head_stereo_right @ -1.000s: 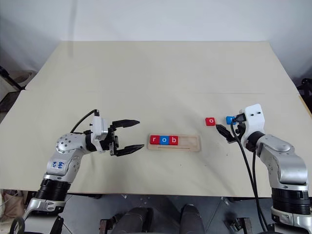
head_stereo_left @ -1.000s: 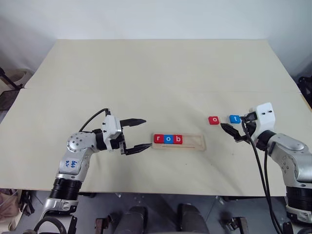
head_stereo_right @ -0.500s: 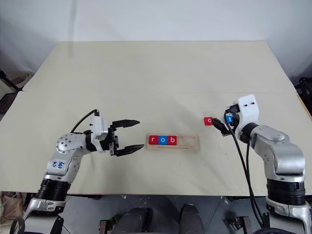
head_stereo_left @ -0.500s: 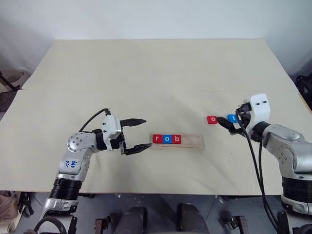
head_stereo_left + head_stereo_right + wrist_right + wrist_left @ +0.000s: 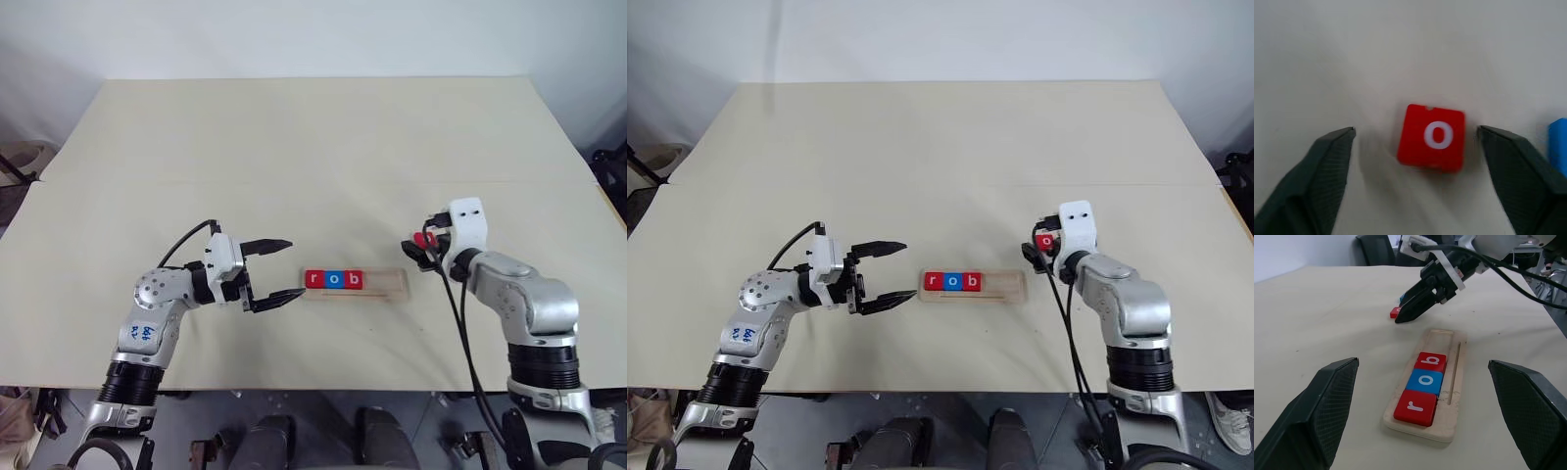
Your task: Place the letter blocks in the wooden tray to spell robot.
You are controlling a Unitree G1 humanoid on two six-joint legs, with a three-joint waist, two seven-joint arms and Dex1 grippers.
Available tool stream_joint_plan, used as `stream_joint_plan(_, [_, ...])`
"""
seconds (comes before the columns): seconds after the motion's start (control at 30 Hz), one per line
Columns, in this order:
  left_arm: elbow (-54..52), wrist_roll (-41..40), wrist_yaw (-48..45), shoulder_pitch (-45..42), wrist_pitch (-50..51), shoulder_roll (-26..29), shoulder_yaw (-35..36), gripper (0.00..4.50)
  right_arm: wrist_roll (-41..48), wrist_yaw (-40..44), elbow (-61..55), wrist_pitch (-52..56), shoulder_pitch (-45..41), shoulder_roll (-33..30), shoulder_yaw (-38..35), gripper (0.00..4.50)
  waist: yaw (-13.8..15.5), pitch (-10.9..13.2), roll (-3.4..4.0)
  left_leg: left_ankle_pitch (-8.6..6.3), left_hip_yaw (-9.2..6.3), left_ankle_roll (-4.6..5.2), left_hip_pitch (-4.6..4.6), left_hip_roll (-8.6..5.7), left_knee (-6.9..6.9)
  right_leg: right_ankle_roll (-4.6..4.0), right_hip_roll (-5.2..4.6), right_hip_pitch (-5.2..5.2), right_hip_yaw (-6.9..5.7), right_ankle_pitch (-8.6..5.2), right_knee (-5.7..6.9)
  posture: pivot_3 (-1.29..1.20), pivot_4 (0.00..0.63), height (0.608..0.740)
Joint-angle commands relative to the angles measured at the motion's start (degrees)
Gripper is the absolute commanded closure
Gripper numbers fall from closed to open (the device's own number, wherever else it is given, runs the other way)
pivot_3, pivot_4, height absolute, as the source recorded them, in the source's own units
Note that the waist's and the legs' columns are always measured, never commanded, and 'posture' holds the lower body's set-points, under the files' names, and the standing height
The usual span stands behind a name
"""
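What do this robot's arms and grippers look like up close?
Both arms are silver-grey metal with black joints and loose black cables. Each wrist has a white boxy housing. The left gripper and right gripper each have two black, tapered, textured fingers. The left arm bears blue handwritten marks.

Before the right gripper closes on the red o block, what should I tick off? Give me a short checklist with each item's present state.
1. Red rounded-square o block lies between the right gripper's two black fingers: ok.
2. Jaws stand wider than the block, a gap on each side: ok.
3. Blue block stands apart from the near finger: ok, though close.
4. Pale-wood tray holds r, o, b in a row, with bare slot beyond the b: ok.
5. Left gripper is open, holds nothing and hangs beside the tray's r end, off the free end: ok.
6. Fingertips low enough to grip the block: cannot tell.
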Motion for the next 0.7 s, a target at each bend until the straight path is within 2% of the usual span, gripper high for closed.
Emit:
stream_joint_plan(0.03, [-2.38, -0.27, 0.55, 0.54, -0.27, 0.55, 0.86, 0.00, -0.93, -1.34, -1.43, -0.04, -0.18, 0.86, 0.07, 1.63, 0.01, 0.00, 0.00, 0.00, 0.00, 0.00, 0.00, 0.00, 0.00, 0.00, 0.00, 0.00, 0.00, 0.00, -0.01, 0.00, 0.150, 0.740])
stream_joint_plan(0.17, [-2.76, -0.40, 0.79, 0.87, -0.10, 0.72, 0.84, 0.00, -1.34, -1.86, -1.66, -0.20, -0.34, 1.09, -0.40, 3.04, -0.06, 0.00, 0.01, 0.00, 0.00, 0.00, 0.00, 0.00, -0.01, 0.00, 0.01, -0.01, 0.00, 0.00, 0.00, 0.00, 0.150, 0.740])
stream_joint_plan(0.37, [-2.61, -0.51, 0.62, 0.81, -0.03, 0.73, 0.66, 0.00, -0.10, -1.62, -7.78, 5.26, 0.93, -0.56, -3.14, 3.05, 0.03, 0.00, 0.01, 0.00, 0.00, 0.00, 0.00, 0.00, -0.01, 0.00, 0.00, -0.01, 0.00, 0.00, -0.01, 0.00, 0.150, 0.740])
stream_joint_plan(0.47, [-2.46, -0.60, 0.33, 0.82, 0.01, 0.65, 0.47, 0.00, 1.50, -1.84, -16.01, 11.76, 4.78, -0.27, -5.81, 3.05, 0.15, 0.00, 0.01, 0.00, -0.02, 0.00, -0.03, 0.00, -0.04, 0.00, 0.00, -0.02, 0.00, 0.00, 0.00, 0.00, 0.150, 0.740])
stream_joint_plan(0.7, [-1.84, -1.01, -1.15, 0.63, 0.73, 0.17, -0.44, 0.00, 2.49, -4.22, -32.83, 23.20, 15.02, 6.07, -10.23, 3.05, 0.05, -0.01, 0.02, 0.00, -0.04, 0.00, -0.08, -0.01, -0.02, 0.00, 0.01, -0.04, 0.02, 0.00, -0.01, 0.00, 0.150, 0.740])
